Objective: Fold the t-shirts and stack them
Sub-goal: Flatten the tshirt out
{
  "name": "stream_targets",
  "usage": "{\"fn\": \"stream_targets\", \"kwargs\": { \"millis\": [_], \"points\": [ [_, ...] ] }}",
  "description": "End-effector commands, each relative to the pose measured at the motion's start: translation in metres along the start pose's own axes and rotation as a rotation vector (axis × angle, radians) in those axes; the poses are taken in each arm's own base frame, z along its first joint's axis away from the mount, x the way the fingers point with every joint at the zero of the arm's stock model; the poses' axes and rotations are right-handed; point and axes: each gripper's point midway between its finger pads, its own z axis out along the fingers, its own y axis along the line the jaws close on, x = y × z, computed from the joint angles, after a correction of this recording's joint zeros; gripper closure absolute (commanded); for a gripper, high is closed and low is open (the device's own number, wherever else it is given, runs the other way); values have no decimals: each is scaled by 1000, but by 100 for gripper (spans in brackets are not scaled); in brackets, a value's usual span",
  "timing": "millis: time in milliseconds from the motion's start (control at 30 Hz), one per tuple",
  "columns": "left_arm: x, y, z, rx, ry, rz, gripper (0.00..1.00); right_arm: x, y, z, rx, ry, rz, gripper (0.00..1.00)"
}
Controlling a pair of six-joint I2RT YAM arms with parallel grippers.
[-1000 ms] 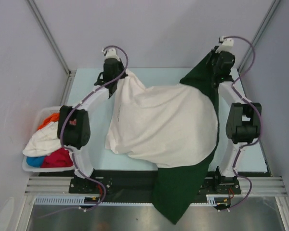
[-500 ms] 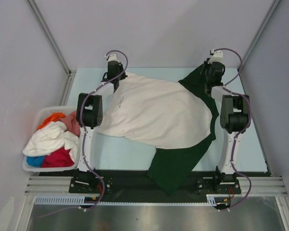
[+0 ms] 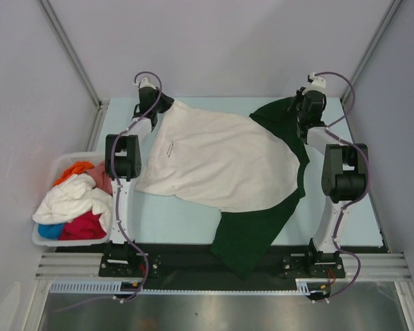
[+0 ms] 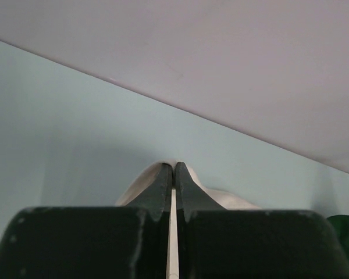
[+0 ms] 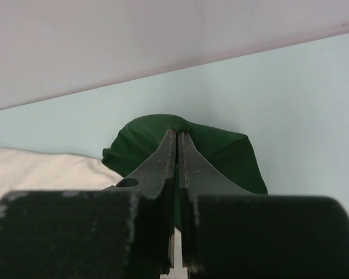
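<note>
Both arms have come down, so the cream-and-green t-shirt [image 3: 221, 162] now lies nearly flat across the table [image 3: 172, 221]. The left gripper [image 3: 156, 105] is pinched shut on its cream edge and the right gripper [image 3: 306, 110] on the green cloth. I'd guess letting go and folding come next.

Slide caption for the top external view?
A cream, green-sleeved t-shirt spread on the table, far edge pinched by the left gripper and right gripper; basket of tees at left.

Cream-white cloth t-shirt with dark green sleeves [image 3: 228, 162] spread on my pale blue table [image 3: 186, 221].
I see my left tool [image 3: 161, 103] at its far-left corner, my right tool [image 3: 305, 112] at its far-right sleeve; a white plastic basket [image 3: 38, 240] of heaped cloth tees [image 3: 72, 200] sits left of the table.
</note>
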Motion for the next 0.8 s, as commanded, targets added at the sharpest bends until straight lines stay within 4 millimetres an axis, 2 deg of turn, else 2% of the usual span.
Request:
{"fn": "stream_targets", "kwargs": {
  "millis": [0,67,100,133,167,200,233,267,300,333,367,400,433,467,500,533,567,600,633,667,700,733,767],
  "points": [
    [-14,-28,3,88,-7,-68,100,-42,9,-22,-14,-66,99,100],
    [-17,-21,4,75,-9,-115,100,-44,11,-23,-24,-67,110,100],
    [-16,-16,6,69,-8,-130,100,-46,-3,-19,-7,-74,116,100],
    [-17,-12,7,67,-12,-142,100,-58,-5,-13,-7,-95,120,100],
    [-20,-11,7,67,-18,-162,100,-59,-7,-8,-7,-93,128,100],
    [-21,-11,8,73,-24,-172,100,-59,-11,6,-8,-104,135,100],
    [-21,-9,8,78,-28,-184,100,-43,-14,12,-1,-76,143,100],
    [-23,-10,9,85,-35,-202,100,-60,-15,21,-6,-113,157,100],
    [-24,-7,10,85,-50,-206,100,-36,-23,36,9,-77,165,100],
    [-24,-5,11,77,-58,-212,100,-33,-24,43,10,-80,170,100],
    [-27,-6,12,77,-69,-224,99,-43,-25,52,5,-112,173,100],
    [-30,-4,14,75,-84,-228,100,-43,-26,59,3,-122,183,100],
    [-27,1,17,68,-85,-234,100,-25,-31,71,8,-103,184,100],
    [-31,1,19,71,-94,-240,100,-23,-33,77,9,-109,186,100],
    [-33,1,20,77,-106,-243,100,-35,-29,85,-5,-140,201,100],
    [-32,3,22,76,-109,-247,98,-30,-33,91,-1,-137,209,100],
    [-29,9,26,69,-111,-270,96,-8,-34,101,-21,-104,209,100],
    [-30,11,28,71,-118,-280,92,-12,-30,108,-43,-121,220,97],
    [-27,14,30,60,-123,-294,81,-8,-30,112,-47,-121,229,94],
    [-29,18,32,55,-132,-316,80,14,-35,121,-49,-98,235,92],
    [-30,19,33,48,-133,-321,77,21,-35,125,-68,-82,246,86],
    [-32,23,34,21,-142,-320,63,1,-33,132,-79,-113,273,84],
    [-50,17,32,11,-171,-292,58,18,-40,139,-63,-82,296,81]
  ]
}}
